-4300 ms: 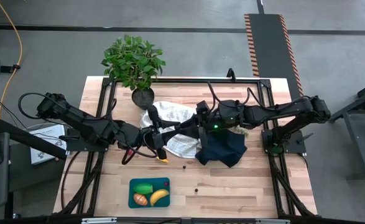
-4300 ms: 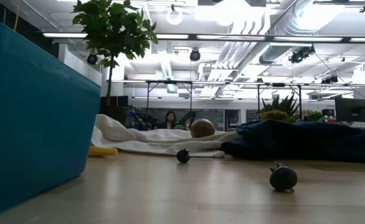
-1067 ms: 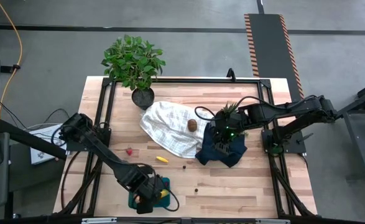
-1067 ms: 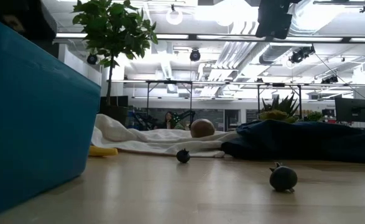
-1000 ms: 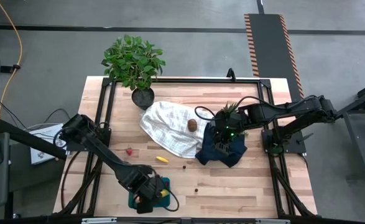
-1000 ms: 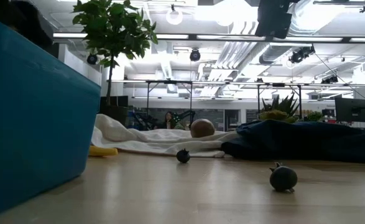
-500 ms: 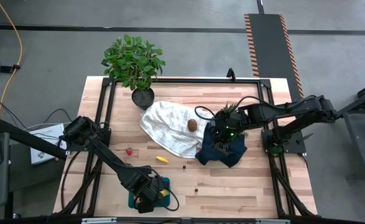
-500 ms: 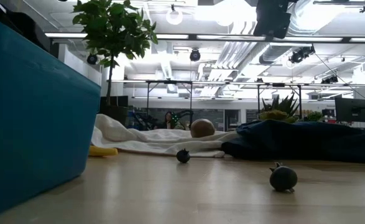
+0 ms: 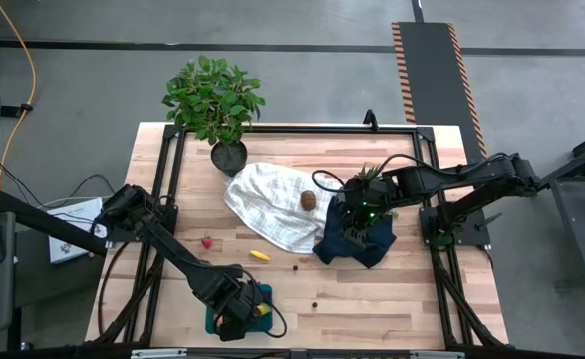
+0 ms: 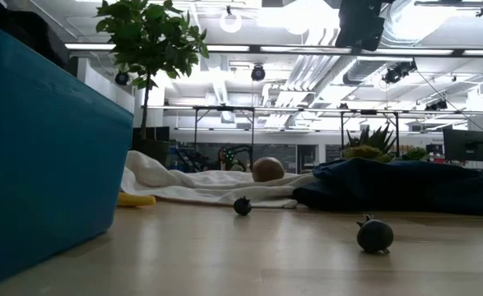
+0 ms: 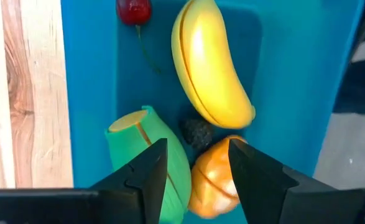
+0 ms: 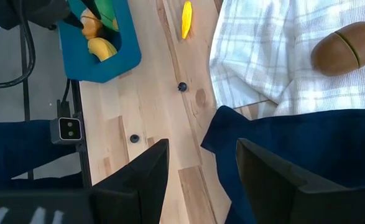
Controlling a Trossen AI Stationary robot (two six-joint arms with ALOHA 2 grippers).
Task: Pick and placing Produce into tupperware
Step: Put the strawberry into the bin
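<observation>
The teal tupperware (image 9: pixel 262 296) sits near the table's near edge. In the left wrist view it holds a yellow banana (image 11: pixel 210 65), a green pear-shaped piece (image 11: pixel 163 155), an orange piece (image 11: pixel 214 177), a dark bit (image 11: pixel 197 132) and a red bit (image 11: pixel 134 10). My left gripper (image 11: pixel 196 169) hangs open right above these pieces and touches none. My right gripper (image 12: pixel 201 177) is open above the navy cloth (image 9: pixel 357 244). The brown kiwi (image 9: pixel 309 200) rests on the white cloth (image 9: pixel 272 204). A small yellow piece (image 9: pixel 259 255), a red bit (image 9: pixel 207 241) and two dark bits (image 9: pixel 295 266) (image 9: pixel 316 295) lie on the bare wood.
A potted plant (image 9: pixel 215 100) stands at the table's far left corner, behind the white cloth. A spiky green piece (image 9: pixel 370 176) rests at the navy cloth's far edge. Bare wood lies between the cloths and the near edge, right of the tupperware.
About four seconds ago both grippers were over the white cloth. Since then my left gripper has moved toward the near edge to above the tupperware, and my right gripper has drawn back toward the right over the navy cloth. In the last second nothing has visibly moved.
</observation>
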